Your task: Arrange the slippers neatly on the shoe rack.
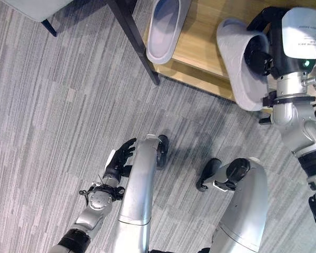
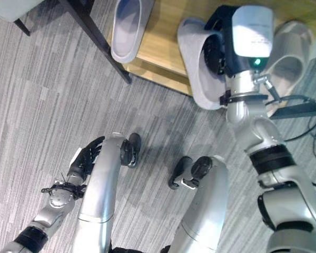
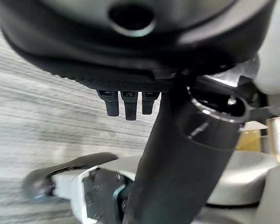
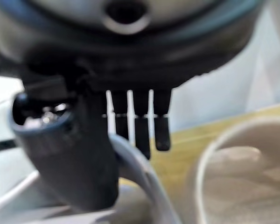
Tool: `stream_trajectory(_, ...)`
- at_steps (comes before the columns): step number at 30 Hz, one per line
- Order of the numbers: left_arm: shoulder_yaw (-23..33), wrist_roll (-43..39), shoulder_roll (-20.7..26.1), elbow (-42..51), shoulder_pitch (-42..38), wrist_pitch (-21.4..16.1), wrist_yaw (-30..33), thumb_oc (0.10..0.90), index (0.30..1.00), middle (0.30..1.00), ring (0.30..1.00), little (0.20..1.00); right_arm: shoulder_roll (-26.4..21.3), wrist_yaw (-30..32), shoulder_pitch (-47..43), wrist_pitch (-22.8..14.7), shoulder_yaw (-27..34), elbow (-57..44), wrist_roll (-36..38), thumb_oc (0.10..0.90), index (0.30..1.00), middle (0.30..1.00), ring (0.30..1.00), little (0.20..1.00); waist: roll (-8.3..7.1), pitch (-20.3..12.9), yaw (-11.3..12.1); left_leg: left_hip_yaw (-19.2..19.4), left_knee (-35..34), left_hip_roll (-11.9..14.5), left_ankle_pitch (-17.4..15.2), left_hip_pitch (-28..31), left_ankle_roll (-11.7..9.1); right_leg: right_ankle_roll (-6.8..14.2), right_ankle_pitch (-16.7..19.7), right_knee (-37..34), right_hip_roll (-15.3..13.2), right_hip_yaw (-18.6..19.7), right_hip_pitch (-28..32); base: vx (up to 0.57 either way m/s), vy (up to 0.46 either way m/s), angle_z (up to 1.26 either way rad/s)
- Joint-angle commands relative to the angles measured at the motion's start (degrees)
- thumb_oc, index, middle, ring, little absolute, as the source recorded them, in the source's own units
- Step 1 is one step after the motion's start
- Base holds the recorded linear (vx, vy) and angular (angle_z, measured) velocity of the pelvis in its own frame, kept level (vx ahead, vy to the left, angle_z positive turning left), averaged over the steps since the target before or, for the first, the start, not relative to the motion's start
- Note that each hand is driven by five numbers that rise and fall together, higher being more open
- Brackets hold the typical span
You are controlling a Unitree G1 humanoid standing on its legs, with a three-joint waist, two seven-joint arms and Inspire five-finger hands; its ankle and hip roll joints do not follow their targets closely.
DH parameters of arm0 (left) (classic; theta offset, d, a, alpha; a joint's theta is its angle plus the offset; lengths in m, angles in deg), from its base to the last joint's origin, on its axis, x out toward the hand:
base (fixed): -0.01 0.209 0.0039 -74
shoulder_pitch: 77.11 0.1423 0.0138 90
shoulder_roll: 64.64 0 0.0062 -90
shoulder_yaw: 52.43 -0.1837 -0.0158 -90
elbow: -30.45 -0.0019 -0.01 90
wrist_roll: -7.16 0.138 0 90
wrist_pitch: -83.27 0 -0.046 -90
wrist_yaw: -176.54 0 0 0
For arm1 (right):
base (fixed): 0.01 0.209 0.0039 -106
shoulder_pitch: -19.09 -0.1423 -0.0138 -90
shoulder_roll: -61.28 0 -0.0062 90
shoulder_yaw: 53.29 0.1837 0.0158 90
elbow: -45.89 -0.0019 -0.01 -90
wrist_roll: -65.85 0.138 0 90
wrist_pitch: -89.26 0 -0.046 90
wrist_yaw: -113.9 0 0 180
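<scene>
We see the grey slipper clamped in our right robot hand, fingers and thumb curled round its side wall. It hangs tilted on edge over the front edge of the wooden shoe rack, sole turned toward the rack's left side, not yet lying flat. A second slipper already lies flat on the rack near its left front corner, beside the dark leg of the frame. In the right eye view a third slipper lies on the rack just past the hand, toward the right side.

We judge the placing step to be in hand: the slipper is carried to the rack but not released. The next move calls for turning it sole-down, lining it up parallel with the one at the left, setting it into the free span between the two, then opening the fingers without dragging it askew.

Our left robot hand hangs idle low over the grey carpet floor, fingers loosely relaxed and holding nothing.
</scene>
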Motion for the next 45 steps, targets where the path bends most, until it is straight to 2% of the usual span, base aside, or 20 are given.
stream_trajectory(1, -3.0, -0.6, -4.4, 2.6, -4.6, -1.5, 4.7, 0.800, 0.900, 0.900, 0.900, 0.900, 0.2, 6.3, -12.0, 1.0, -0.7, -4.8, -2.1, 0.400, 0.300, 0.300, 0.300, 0.300, -1.31, -1.6, 0.1, -4.2, 2.9, 2.0, -9.5, 1.6, -2.7, -1.1, 0.1, 0.1, 1.5, 6.0, -0.3, 0.12, -0.010, 0.12)
stream_trajectory(3, -4.2, -1.3, -3.6, 4.3, -4.3, -2.0, 5.0, 0.800, 0.900, 0.900, 0.900, 0.900, 0.2, 6.6, -14.6, 2.0, -3.1, -2.7, -1.6, 0.400, 0.300, 0.300, 0.300, 0.300, -1.37, -1.6, 0.6, -4.8, 7.8, 2.0, -12.7, 1.6, -2.8, -1.5, -2.0, 4.9, 1.6, 7.6, -0.3, 0.15, 0.000, 0.02)
stream_trajectory(9, -4.7, -2.3, -2.2, 7.4, -3.3, -2.1, 4.8, 0.800, 0.900, 0.900, 0.900, 0.900, -1.4, 5.7, -18.4, 2.9, -6.2, 0.2, -0.2, 0.400, 0.300, 0.300, 0.300, 0.300, -1.89, -1.6, 1.1, -5.0, 13.3, 2.1, -16.2, 1.6, -3.1, -2.4, -5.0, 11.5, 1.3, 9.7, -0.3, 0.08, -0.011, 0.05)
stream_trajectory(14, -5.3, -3.1, -0.4, 9.5, -1.8, -2.0, 4.4, 0.800, 0.900, 0.900, 0.900, 0.900, -2.3, 3.9, -22.8, 3.3, -11.5, 7.0, 3.7, 0.400, 0.300, 0.300, 0.300, 0.300, -3.11, -1.6, 2.6, -5.6, 18.0, 2.1, -19.2, 1.6, -3.7, -3.0, -6.5, 17.0, 0.6, 11.3, -0.3, 0.06, -0.006, 0.09)
stream_trajectory(20, -5.4, -3.8, 0.5, 10.2, -1.3, -1.8, 3.9, 0.800, 0.900, 0.900, 0.900, 0.900, -1.4, 2.4, -27.6, 3.3, -16.5, 13.9, 7.1, 0.400, 0.300, 0.300, 0.300, 0.300, -4.17, -1.6, 4.0, -6.0, 20.6, 2.3, -20.9, 1.6, -4.1, -2.8, -6.6, 19.4, -0.4, 11.8, -0.1, 0.04, 0.011, 0.05)
stream_trajectory(27, -6.0, -4.1, 0.6, 10.6, -1.8, -1.8, 3.5, 0.800, 0.900, 0.900, 0.900, 0.900, 0.6, 1.7, -30.1, 2.7, -19.1, 18.2, 9.9, 0.400, 0.300, 0.300, 0.300, 0.300, -4.08, -1.6, 4.8, -5.9, 21.5, 2.5, -21.7, 1.6, -4.4, -2.4, -6.2, 20.0, -1.1, 11.3, 0.7, 0.02, 0.009, 0.04)
stream_trajectory(28, -6.1, -4.3, 0.4, 10.8, -1.9, -1.9, 3.4, 0.800, 0.900, 0.900, 0.900, 0.900, 1.1, 1.6, -31.0, 2.5, -20.1, 19.0, 10.4, 0.700, 0.749, 0.749, 0.749, 0.749, -4.01, -1.6, 4.9, -6.0, 21.6, 2.5, -21.9, 1.6, -4.6, -2.1, -6.0, 20.3, -1.2, 11.3, 0.8, 0.00, 0.000, 0.00)
stream_trajectory(30, -6.5, -4.3, 0.1, 10.5, -2.4, -1.8, 3.4, 0.800, 0.900, 0.900, 0.900, 0.900, 2.2, 1.8, -31.5, 2.2, -20.7, 19.6, 10.9, 0.800, 0.900, 0.900, 0.900, 0.900, -3.99, -1.6, 4.9, -6.1, 22.2, 2.6, -22.3, 1.6, -4.7, -2.1, -6.2, 20.7, -1.2, 11.4, 0.8, 0.00, 0.000, 0.00)
stream_trajectory(38, -6.5, -3.6, -0.4, 9.8, -3.6, -1.4, 3.7, 0.800, 0.900, 0.900, 0.900, 0.900, 2.6, 2.0, -30.4, 0.9, -19.5, 13.7, 11.0, 0.800, 0.900, 0.900, 0.900, 0.900, -4.32, -1.6, 4.1, -5.9, 23.9, 3.3, -22.9, 1.6, -5.0, -2.2, -6.7, 22.5, -0.7, 11.7, 0.5, 0.00, 0.000, 0.00)
stream_trajectory(45, -5.2, -3.6, 0.0, 9.8, -2.7, -0.8, 3.4, 0.800, 0.900, 0.900, 0.900, 0.900, 0.4, 0.0, -28.2, -0.6, -18.3, 7.2, 11.6, 0.800, 0.900, 0.900, 0.900, 0.900, -4.85, -1.6, 3.3, -6.1, 25.6, 3.7, -23.1, 1.6, -5.5, -1.8, -6.8, 24.4, -0.3, 11.6, -0.1, 0.01, -0.005, -0.04)
